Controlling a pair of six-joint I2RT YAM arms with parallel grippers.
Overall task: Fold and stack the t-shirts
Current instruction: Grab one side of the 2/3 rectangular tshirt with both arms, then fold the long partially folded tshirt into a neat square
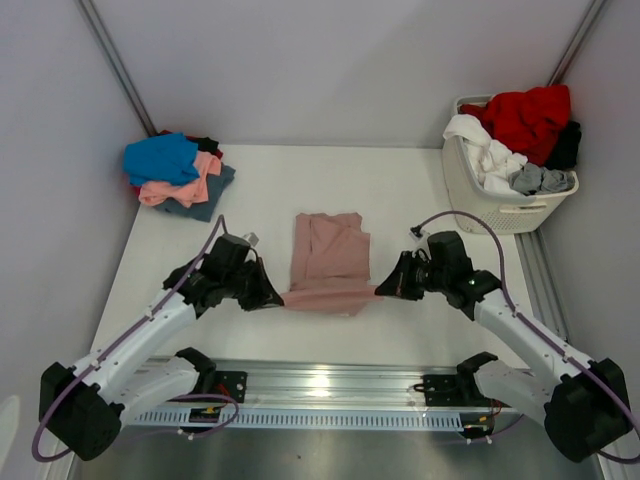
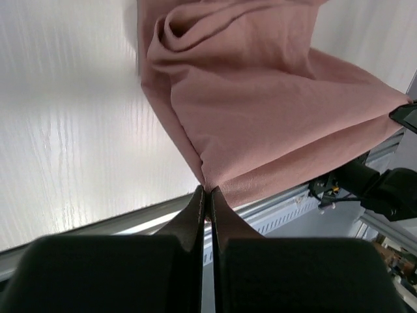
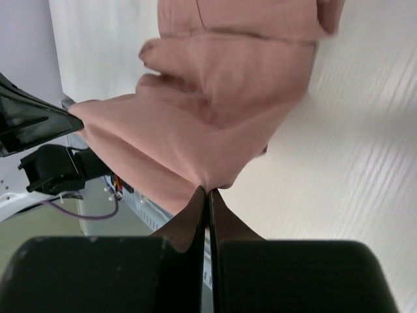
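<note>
Hem of tee (image 1: pixel 328 255) — taut between fingers (image 2: pixel 191 223)

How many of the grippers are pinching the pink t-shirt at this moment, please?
2: the left gripper pinches the near-left corner of the pink t-shirt, the right gripper its near-right corner.

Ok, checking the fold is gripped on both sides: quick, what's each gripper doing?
Left gripper: shut on the pink t-shirt.
Right gripper: shut on the pink t-shirt.

A robotics lab cell: bare white walls (image 1: pixel 330 70) beyond the left gripper (image 1: pixel 282 298), white worktop (image 1: pixel 400 190) beneath, aluminium rail (image 1: pixel 330 385) behind.
</note>
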